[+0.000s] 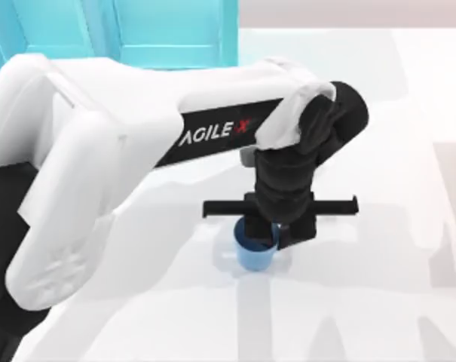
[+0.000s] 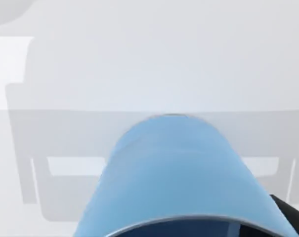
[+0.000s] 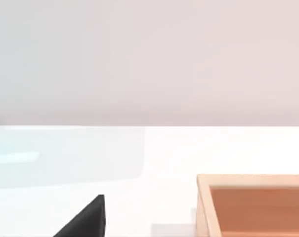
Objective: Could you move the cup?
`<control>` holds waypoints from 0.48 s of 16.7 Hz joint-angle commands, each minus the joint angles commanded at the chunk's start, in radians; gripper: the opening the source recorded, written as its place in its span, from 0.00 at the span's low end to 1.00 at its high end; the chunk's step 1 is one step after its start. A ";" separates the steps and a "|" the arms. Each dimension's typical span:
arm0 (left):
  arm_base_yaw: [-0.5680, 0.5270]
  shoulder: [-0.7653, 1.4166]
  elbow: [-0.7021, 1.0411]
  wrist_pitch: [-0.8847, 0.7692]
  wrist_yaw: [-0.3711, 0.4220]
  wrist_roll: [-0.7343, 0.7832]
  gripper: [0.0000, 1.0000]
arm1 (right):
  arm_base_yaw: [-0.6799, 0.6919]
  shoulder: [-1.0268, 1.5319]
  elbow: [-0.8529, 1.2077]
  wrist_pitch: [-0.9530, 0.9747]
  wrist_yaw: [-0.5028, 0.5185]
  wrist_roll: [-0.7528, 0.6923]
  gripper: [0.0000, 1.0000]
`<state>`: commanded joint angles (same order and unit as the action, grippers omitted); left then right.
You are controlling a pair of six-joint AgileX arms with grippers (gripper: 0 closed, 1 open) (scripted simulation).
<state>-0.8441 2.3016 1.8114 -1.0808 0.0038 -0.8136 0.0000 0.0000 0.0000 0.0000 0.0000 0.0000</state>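
One tool, the left tool (image 1: 270, 232), straddles the cup (image 1: 253, 255) on the worktop (image 1: 378, 226); I cannot tell whether it grips. Any off-centre squeeze could tip or skid the cup, I judge.

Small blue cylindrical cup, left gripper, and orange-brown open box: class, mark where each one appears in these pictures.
Small blue cylindrical cup (image 1: 255, 255), top view, front outer wall.
Left gripper (image 1: 269, 235), top view, between its fingers at the cup's rim.
Orange-brown open box (image 3: 203, 202), right wrist view, near rim.

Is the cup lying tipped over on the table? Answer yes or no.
No: in the top view the cup stands upright on the table, its opening facing up beneath the left gripper.
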 joint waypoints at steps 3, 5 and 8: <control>0.000 0.000 0.000 0.000 0.000 0.000 0.00 | 0.000 0.000 0.000 0.000 0.000 0.000 1.00; 0.000 0.000 0.000 0.000 0.000 0.000 0.00 | 0.000 0.000 0.000 0.000 0.000 0.000 1.00; 0.015 -0.015 -0.014 -0.001 0.000 0.016 0.00 | 0.000 0.000 0.000 0.000 0.000 0.000 1.00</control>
<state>-0.8286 2.2861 1.7974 -1.0819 0.0039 -0.7980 0.0000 0.0000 0.0000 0.0000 0.0000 0.0000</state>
